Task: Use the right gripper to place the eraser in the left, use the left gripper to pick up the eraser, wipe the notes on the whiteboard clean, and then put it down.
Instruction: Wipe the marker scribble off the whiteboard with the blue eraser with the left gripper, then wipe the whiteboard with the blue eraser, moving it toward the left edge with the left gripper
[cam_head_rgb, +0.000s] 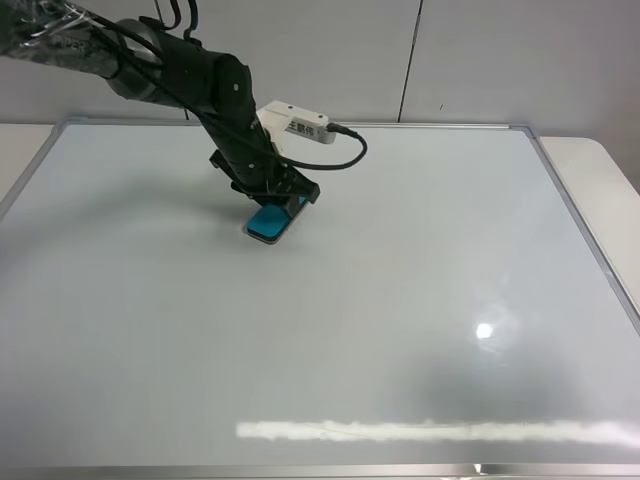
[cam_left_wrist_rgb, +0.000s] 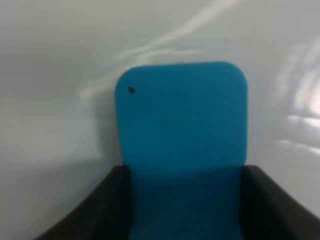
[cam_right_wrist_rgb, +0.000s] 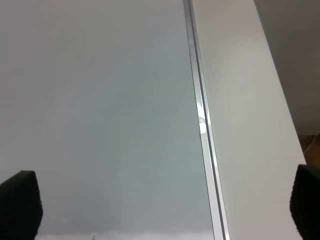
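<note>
A blue eraser (cam_head_rgb: 268, 222) lies flat on the whiteboard (cam_head_rgb: 330, 320) in the upper left part of the exterior view. My left gripper (cam_head_rgb: 285, 205) is shut on it, its black fingers (cam_left_wrist_rgb: 95, 210) on both sides of the eraser (cam_left_wrist_rgb: 182, 135) in the left wrist view. No notes show on the board. My right gripper (cam_right_wrist_rgb: 165, 205) is out of the exterior view; in the right wrist view its fingertips (cam_right_wrist_rgb: 20, 202) stand wide apart and empty above the board's right frame (cam_right_wrist_rgb: 200, 115).
The whiteboard's metal frame (cam_head_rgb: 585, 235) runs along the right, with white table surface (cam_head_rgb: 610, 190) beyond it. A white camera module with a black cable (cam_head_rgb: 300, 125) sits on the left arm. Light glare (cam_head_rgb: 440, 430) marks the board's near part.
</note>
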